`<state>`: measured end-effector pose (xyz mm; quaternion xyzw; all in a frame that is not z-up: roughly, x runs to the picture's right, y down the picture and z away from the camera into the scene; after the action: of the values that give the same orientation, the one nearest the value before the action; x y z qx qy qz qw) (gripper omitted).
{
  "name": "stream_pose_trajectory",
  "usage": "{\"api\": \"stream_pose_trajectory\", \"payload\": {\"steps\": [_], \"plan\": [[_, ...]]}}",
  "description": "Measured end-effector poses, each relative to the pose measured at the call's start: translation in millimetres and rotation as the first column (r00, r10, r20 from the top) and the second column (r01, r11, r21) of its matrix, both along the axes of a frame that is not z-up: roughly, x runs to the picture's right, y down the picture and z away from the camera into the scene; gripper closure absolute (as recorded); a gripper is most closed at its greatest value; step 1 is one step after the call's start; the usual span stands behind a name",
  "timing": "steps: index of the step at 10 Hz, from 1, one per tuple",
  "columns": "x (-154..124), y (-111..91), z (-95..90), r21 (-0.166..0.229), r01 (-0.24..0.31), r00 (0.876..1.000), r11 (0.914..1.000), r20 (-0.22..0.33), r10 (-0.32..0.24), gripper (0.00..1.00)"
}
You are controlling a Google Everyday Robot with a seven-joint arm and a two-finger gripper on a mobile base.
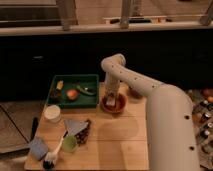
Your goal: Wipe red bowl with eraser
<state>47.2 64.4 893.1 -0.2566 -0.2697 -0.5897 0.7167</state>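
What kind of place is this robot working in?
Probably a kitchen-like test area: a wooden table holds a green tray, a white cup and a red bowl. The gripper is down at the red bowl.

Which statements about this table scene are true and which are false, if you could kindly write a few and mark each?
1. The tool is down in the red bowl. True.
2. The red bowl sits inside the green tray. False: it stands on the table, just right of the tray.
3. The white cup stands on the table in front of the tray. True.
4. The tray is empty. False: it holds an orange fruit and other small items.
5. The small green cup is right of the red bowl. False: it is at the front left of the table.
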Motion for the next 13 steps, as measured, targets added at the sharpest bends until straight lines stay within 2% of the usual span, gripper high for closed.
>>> {"api": "stream_pose_trajectory", "payload": {"steps": [2, 4, 7, 9, 12, 13], "plan": [[7, 10, -8.9, -0.026, -0.012, 1.000, 0.9996, 0.024, 0.012, 0.99], [23, 18, -10.5, -0.060, -0.014, 1.000, 0.9981, 0.012, 0.015, 0.99], [47, 16, 3.5, -0.089, -0.054, 0.998, 0.9946, -0.039, 0.051, 0.99], [52, 8, 14.3, -0.086, -0.082, 0.995, 0.9929, -0.062, 0.077, 0.99], [38, -13, 23.3, -0.066, -0.088, 0.995, 0.9940, -0.048, 0.085, 0.99], [22, -15, 23.0, -0.066, -0.070, 0.997, 0.9954, -0.027, 0.069, 0.99]]}}
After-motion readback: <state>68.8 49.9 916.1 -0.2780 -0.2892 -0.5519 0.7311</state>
